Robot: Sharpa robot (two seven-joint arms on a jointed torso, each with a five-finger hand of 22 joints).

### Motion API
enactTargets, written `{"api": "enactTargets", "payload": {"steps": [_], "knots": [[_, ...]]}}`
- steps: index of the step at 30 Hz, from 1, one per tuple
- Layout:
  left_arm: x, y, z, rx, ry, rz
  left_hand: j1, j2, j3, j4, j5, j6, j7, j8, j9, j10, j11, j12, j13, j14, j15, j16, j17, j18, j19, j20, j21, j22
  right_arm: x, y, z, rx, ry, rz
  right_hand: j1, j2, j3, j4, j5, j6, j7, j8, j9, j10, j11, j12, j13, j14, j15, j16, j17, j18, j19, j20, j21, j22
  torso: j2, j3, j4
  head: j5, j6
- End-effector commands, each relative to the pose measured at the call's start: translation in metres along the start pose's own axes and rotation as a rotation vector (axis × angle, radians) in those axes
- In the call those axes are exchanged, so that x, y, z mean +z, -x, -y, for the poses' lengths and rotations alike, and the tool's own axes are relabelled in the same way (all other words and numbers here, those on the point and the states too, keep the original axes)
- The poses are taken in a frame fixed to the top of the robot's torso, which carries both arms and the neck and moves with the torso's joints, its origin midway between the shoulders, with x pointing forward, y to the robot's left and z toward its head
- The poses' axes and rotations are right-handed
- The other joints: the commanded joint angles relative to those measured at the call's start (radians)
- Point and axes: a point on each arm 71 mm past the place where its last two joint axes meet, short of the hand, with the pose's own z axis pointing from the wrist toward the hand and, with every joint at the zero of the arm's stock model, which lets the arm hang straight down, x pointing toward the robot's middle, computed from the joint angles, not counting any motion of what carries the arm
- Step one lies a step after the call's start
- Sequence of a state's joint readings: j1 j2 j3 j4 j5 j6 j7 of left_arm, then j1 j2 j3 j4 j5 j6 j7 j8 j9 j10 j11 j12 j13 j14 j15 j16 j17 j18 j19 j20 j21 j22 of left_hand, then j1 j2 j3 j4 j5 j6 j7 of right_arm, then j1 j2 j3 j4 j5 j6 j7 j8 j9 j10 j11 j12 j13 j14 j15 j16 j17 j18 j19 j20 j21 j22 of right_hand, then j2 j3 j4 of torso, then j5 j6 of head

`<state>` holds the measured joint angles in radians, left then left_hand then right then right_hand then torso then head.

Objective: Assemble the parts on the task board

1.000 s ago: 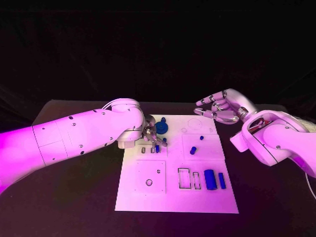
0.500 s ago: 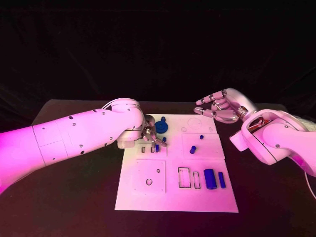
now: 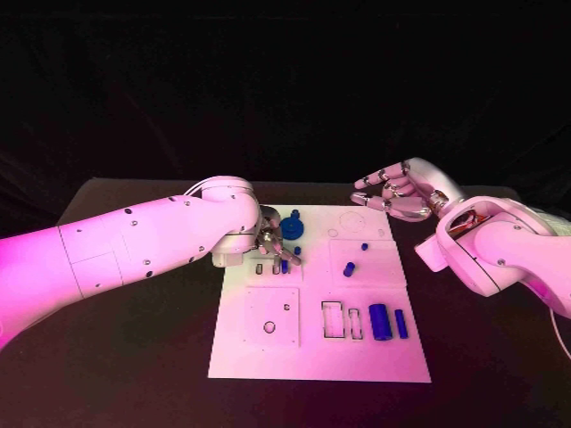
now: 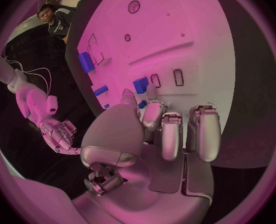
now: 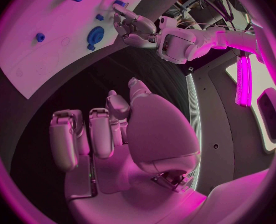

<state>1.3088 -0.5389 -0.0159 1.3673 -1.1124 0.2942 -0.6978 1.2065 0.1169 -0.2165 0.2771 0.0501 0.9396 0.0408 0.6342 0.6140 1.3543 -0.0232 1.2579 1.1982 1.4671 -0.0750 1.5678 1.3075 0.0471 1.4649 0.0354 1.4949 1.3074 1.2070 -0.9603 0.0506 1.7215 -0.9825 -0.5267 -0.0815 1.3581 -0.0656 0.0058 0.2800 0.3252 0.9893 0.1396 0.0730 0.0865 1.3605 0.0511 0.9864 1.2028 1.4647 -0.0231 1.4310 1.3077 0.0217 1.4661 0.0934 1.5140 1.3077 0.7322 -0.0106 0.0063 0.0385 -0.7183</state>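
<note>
Left hand (image 3: 271, 242) pinched a small blue part (image 4: 140, 85) over the task board (image 3: 318, 357); right hand (image 3: 395, 193), fingers curled on nothing, hovered above the desk (image 3: 131, 357).

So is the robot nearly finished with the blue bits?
Not yet. A round blue part already sits at the board's far end, though I can't tell if it is seated. The left hand is pinching a small blue piece by the narrow slots. Two long pieces still lie loose beside empty slots, and the right hand hangs off the board, holding nothing.
</note>
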Motion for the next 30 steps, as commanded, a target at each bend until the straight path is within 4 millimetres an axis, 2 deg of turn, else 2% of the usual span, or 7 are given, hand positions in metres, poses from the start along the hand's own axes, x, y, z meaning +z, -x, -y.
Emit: {"api": "enactTargets", "payload": {"steps": [1, 13, 26, 30], "knots": [[-0.0004, -0.0016, -0.0036, 0.021, 0.067, -0.018, 0.012, -0.001, 0.007, 0.000, 0.002, -0.009, 0.000, 0.007, 0.002, 0.007, -0.003, 0.005, 0.001, 0.104, -0.007, 0.003, 0.263, -0.015, 0.030, -0.005, 0.003, 0.123, 0.0003, -0.0011, -0.0004, -0.003, 0.003, -0.008, 0.001, 0.009, -0.003, -0.002, 0.005, 0.007, -0.001, 0.001, 0.001, -0.004, -0.001, -0.003, -0.001, 0.063, 0.002, -0.003, 0.062, 0.007, 0.021, -0.002, -0.004, 0.159, 0.000, -0.0001, 0.0002, 0.000, -0.002], [-0.0006, -0.0023, -0.0045, 0.023, 0.067, -0.026, 0.016, -0.001, 0.009, -0.001, 0.002, -0.010, 0.000, 0.008, 0.005, 0.009, -0.003, 0.006, 0.003, 0.104, -0.007, 0.003, 0.263, -0.016, 0.031, -0.005, 0.003, 0.125, 0.0004, -0.0017, -0.0005, -0.003, 0.003, -0.011, 0.002, 0.010, -0.004, -0.002, 0.008, 0.007, -0.001, 0.001, 0.001, -0.004, -0.001, -0.002, 0.000, 0.064, 0.002, -0.002, 0.064, 0.006, 0.022, -0.003, -0.004, 0.160, 0.000, 0.0003, -0.0002, -0.001, -0.003], [-0.0007, -0.0033, -0.0051, 0.010, 0.061, -0.039, 0.061, 0.010, 0.049, -0.010, 0.002, -0.018, -0.001, 0.012, 0.024, 0.007, -0.005, 0.004, 0.003, 0.104, -0.008, 0.003, 0.263, -0.015, 0.030, -0.006, 0.003, 0.125, 0.0016, -0.0025, 0.0000, -0.010, 0.003, -0.016, 0.003, 0.010, -0.004, -0.002, 0.010, 0.007, -0.001, 0.001, 0.001, -0.004, -0.001, -0.002, -0.001, 0.063, 0.002, -0.002, 0.064, 0.007, 0.021, -0.003, -0.005, 0.159, 0.000, 0.0004, 0.0004, -0.001, -0.004], [-0.0007, -0.0031, -0.0047, -0.012, 0.056, -0.031, 0.084, 0.020, 0.072, -0.016, 0.002, -0.022, -0.003, 0.011, 0.030, 0.007, -0.006, 0.003, 0.003, 0.104, -0.009, 0.003, 0.263, -0.015, 0.029, -0.007, 0.002, 0.124, 0.0023, -0.0029, 0.0005, -0.011, 0.002, -0.017, 0.004, 0.011, -0.005, -0.003, 0.011, 0.007, -0.001, 0.001, 0.001, -0.004, -0.001, -0.002, -0.001, 0.064, 0.002, -0.002, 0.064, 0.007, 0.022, -0.003, -0.004, 0.160, 0.000, 0.0003, 0.0000, 0.001, -0.004]]}}
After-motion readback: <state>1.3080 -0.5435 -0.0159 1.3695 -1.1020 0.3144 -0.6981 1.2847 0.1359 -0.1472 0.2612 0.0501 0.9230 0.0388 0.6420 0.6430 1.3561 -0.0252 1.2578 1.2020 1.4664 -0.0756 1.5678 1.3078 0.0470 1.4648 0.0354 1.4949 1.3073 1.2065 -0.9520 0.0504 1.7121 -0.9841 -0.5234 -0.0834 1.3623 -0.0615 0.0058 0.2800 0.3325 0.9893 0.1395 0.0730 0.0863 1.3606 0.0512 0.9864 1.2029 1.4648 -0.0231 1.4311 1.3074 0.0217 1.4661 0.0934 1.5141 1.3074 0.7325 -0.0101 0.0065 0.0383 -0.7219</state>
